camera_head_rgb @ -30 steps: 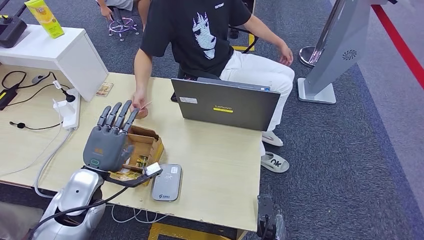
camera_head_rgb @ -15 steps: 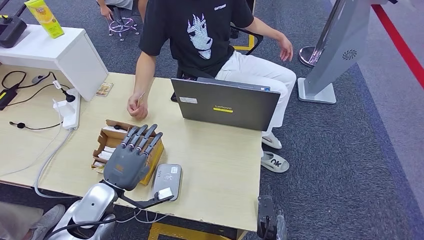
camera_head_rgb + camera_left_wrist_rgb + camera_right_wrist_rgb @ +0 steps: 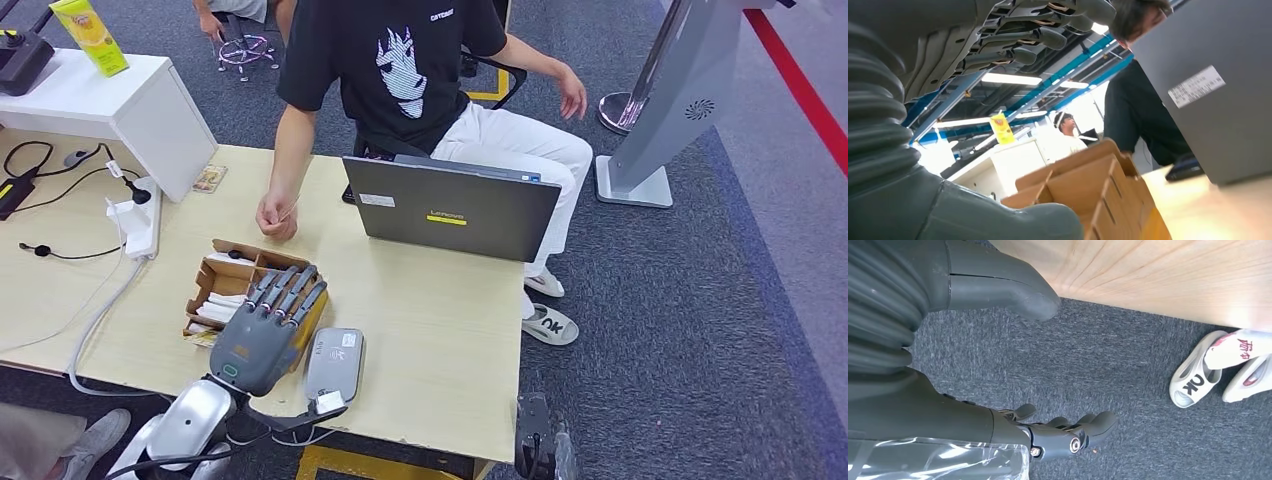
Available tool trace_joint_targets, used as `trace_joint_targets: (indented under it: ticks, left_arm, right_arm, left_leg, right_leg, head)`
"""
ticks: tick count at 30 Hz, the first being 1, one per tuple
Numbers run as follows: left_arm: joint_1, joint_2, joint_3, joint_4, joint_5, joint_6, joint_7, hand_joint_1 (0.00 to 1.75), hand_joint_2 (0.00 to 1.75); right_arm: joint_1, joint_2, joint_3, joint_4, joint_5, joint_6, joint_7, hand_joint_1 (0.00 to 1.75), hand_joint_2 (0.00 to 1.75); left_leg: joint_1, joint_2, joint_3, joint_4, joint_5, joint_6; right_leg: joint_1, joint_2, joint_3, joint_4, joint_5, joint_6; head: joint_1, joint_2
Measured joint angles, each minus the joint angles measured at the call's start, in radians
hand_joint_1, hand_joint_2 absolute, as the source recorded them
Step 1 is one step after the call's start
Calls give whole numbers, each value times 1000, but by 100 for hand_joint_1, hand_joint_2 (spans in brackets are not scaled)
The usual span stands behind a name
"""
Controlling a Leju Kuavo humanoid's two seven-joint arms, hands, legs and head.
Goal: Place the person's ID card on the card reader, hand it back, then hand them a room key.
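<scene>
The left hand point(image 3: 262, 335), fingers point(image 3: 292, 291) straight and apart, hovers flat over the cardboard box point(image 3: 228, 288) beside the grey card reader point(image 3: 334, 363). Across the counter point(image 3: 440, 330), a person's hand point(image 3: 276, 216) pinches a card.

The left hand point(image 3: 262, 330) is dark grey with black fingers, on a silver arm. Under its fingertips sits a brown cardboard box point(image 3: 232, 284) holding white cards; just right of the hand lies a silver-grey card reader point(image 3: 335, 363). The counter point(image 3: 440, 330) is pale wood grain. Beyond the hand, a dark grey laptop point(image 3: 450, 208) bears a yellow label. The person point(image 3: 400, 70) wears a black shirt with a white print.
</scene>
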Motion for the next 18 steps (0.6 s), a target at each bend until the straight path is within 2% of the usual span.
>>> trace_joint_targets:
  ticks: [11, 18]
  left_arm:
    - [45, 1, -11, 40, 0, 29, 12, 0, 175]
    - [44, 27, -21, 45, 0, 38, 83, 0, 175]
  right_arm:
    - [1, 0, -6, 0, 9, 0, 0, 0, 175]
    - [4, 1, -18, -4, 23, 0, 0, 0, 175]
  left_leg:
    - [0, 0, 0, 0, 0, 0]
    - [0, 0, 0, 0, 0, 0]
  right_leg:
    - [0, 0, 0, 0, 0, 0]
    - [0, 0, 0, 0, 0, 0]
  head:
    - [0, 0]
    - [0, 0]
